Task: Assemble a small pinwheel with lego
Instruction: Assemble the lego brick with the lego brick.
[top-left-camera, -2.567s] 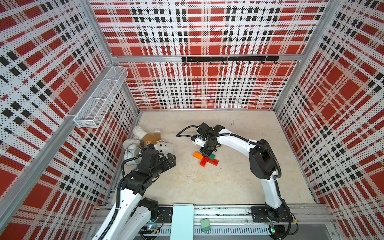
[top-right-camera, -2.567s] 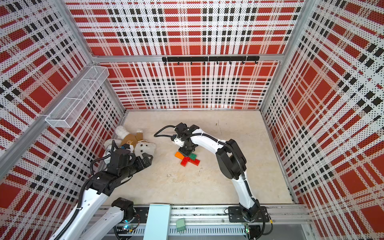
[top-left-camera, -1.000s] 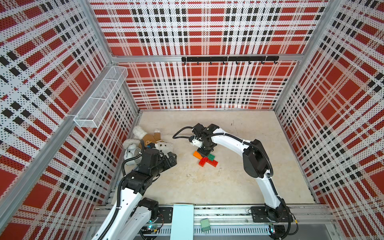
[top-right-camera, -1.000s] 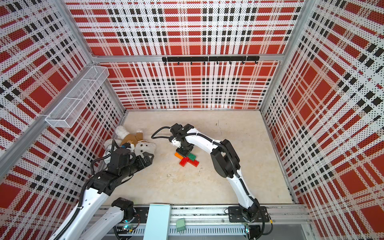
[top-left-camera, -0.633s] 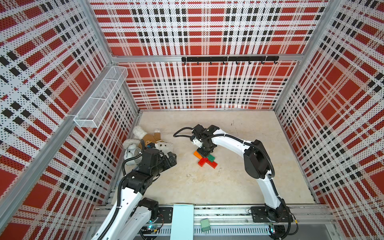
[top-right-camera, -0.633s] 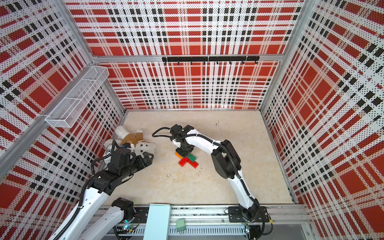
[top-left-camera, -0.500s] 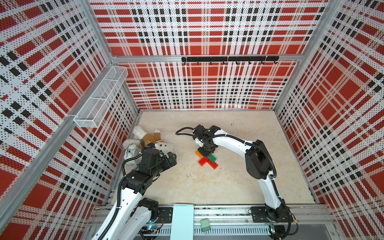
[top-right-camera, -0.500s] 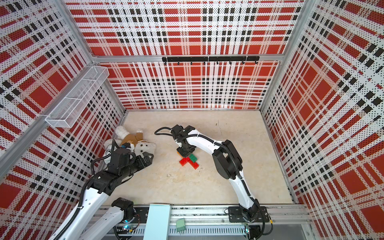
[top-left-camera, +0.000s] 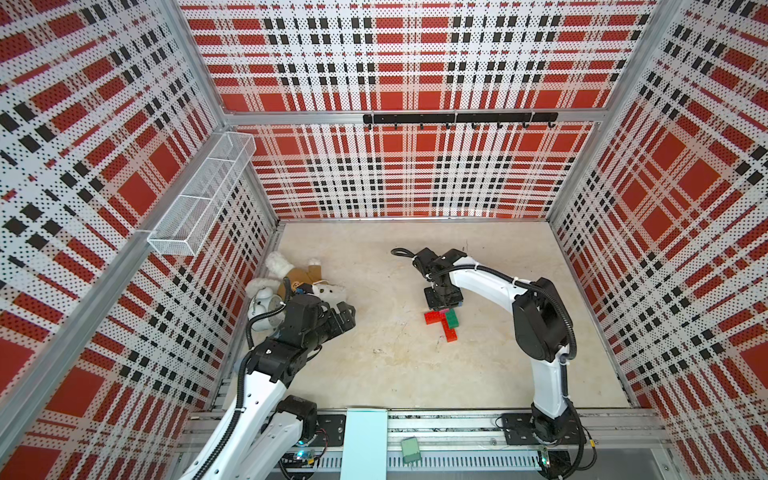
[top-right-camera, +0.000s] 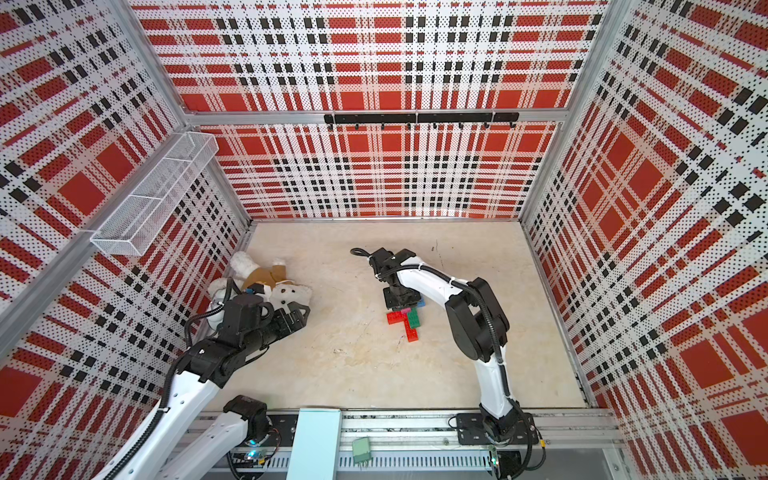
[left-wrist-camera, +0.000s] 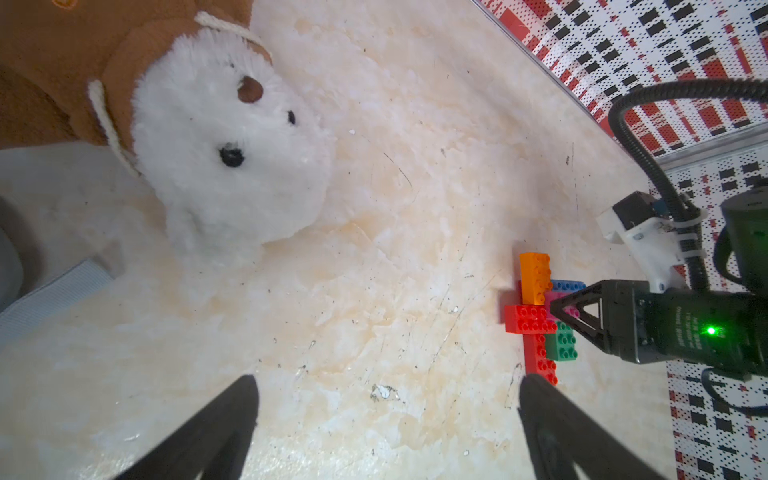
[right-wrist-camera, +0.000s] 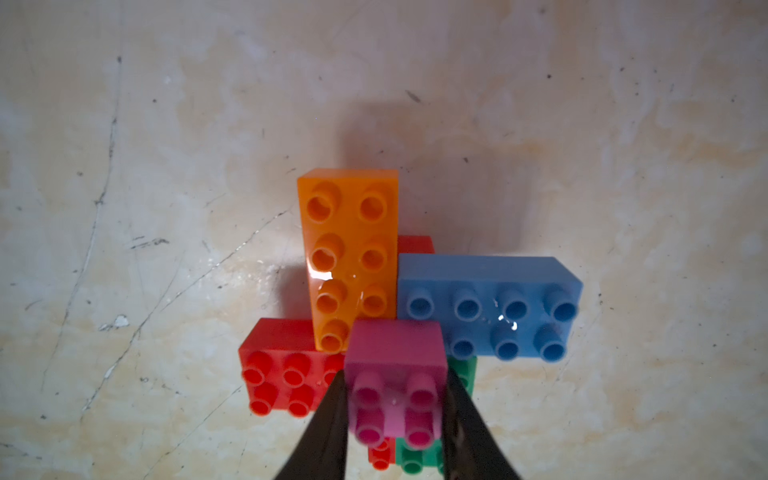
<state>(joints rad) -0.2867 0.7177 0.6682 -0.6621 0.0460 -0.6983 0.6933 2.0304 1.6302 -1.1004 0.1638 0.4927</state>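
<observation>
right pincer (right-wrist-camera: 395, 376) holds the pink square (right-wrist-camera: 394, 349) narrowly at the centre of the pinwheel (top-left-camera: 444, 321), right of centre in a top view. step in hand appears to be seating it. next, you should press straight down, then release. left pincer (left-wrist-camera: 386, 380) stands wide, empty.

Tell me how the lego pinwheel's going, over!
Left gripper open, empty. Right gripper shut on small pink square brick at centre of flat multicoloured brick pinwheel. White plush teddy bear well aside.
</observation>
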